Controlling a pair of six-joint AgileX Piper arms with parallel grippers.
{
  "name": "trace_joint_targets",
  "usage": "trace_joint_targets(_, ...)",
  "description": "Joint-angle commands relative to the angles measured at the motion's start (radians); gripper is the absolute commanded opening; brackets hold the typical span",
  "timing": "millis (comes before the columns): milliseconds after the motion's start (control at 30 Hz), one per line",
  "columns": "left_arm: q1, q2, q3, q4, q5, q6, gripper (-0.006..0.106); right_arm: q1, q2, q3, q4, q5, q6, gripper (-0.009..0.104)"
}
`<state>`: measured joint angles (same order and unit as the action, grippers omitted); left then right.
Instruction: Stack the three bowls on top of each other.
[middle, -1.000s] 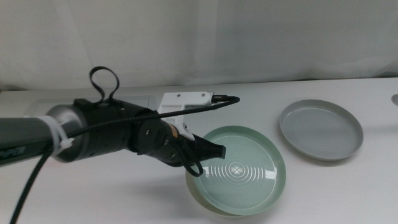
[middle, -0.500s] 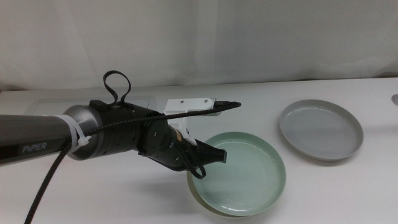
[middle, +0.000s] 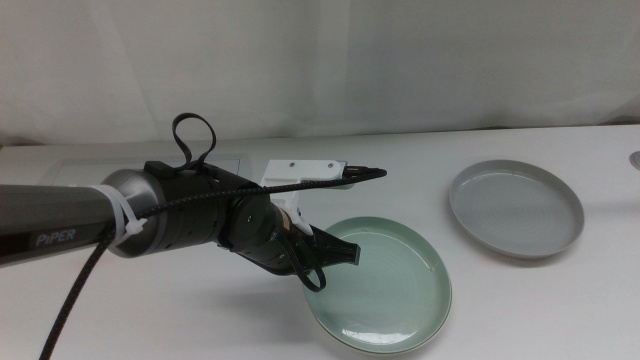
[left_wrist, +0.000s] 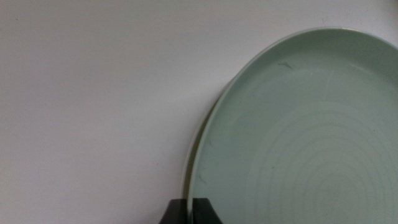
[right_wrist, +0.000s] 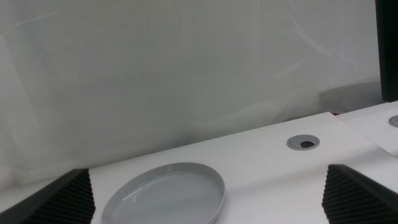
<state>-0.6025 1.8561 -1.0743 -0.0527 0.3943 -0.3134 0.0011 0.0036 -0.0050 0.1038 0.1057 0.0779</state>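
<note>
Nearest the camera: the mint green bowl (middle: 385, 282) sits low in the middle view, and the left gripper (middle: 335, 253) holds it by its left rim.
Left gripper's claw: clamped on the mint green bowl's rim; the left wrist view shows the two dark jaw tips pressed together at the bowl's edge (left_wrist: 261, 143).
White bowl: only a thin pale sliver (left_wrist: 188, 167) peeks out from under the green bowl's rim in the left wrist view, so I judge the green one is nested on the white one; in the middle view the white bowl is wholly covered.
Done so far: as I read it, two of the three bowls are stacked, though the green bowl is not yet released.
Left to do: the grey bowl (middle: 515, 207) lies alone, well apart to the right and farther back, and must still join the pile.
Right gripper: out of the middle view; its wrist camera shows its jaws spread wide at the picture's two lower corners, holding nothing, with the grey bowl (right_wrist: 163, 194) near it.
Hard to make out: whether the green bowl rests fully seated or is slightly lifted on the gripped side cannot be told.
Farther back: a round cable grommet (right_wrist: 303, 142) in the table (middle: 520, 310), then a white curtain (middle: 400, 60).
</note>
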Motion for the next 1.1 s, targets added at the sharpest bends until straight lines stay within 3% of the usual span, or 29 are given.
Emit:
trace_joint_targets(0,0.001,0.003,-0.002,0.003,0.002,-0.006,-0.002,0.002,-0.032,0.041,-0.006,-0.011,-0.004,0.103)
trace_joint_targets(33,0.001,0.003,-0.002,0.003,-0.005,-0.006,0.015,0.002,-0.032,0.041,-0.006,-0.011,-0.004,0.103)
trace_joint_targets(100,0.001,0.003,-0.009,0.003,-0.001,-0.006,0.037,0.002,-0.032,0.041,-0.006,-0.011,-0.004,0.103)
trace_joint_targets(200,0.001,0.003,-0.040,0.003,0.023,-0.006,0.090,0.002,-0.032,0.041,-0.006,-0.011,-0.004,0.103)
trace_joint_targets(433,0.005,-0.053,-0.136,0.053,0.090,0.026,0.092,0.002,-0.032,0.041,-0.006,-0.015,-0.004,0.103)
trace_joint_targets(633,0.038,-0.167,-0.165,0.178,0.089,0.021,0.092,0.002,-0.032,0.041,-0.006,-0.015,-0.004,0.103)
trace_joint_targets(833,0.153,-0.273,-0.165,0.184,0.097,0.017,0.092,0.002,-0.032,0.041,-0.006,-0.015,-0.004,0.103)
trace_joint_targets(1067,0.341,-0.390,-0.165,0.305,0.182,0.006,0.092,0.002,-0.032,0.041,-0.006,-0.015,-0.004,0.103)
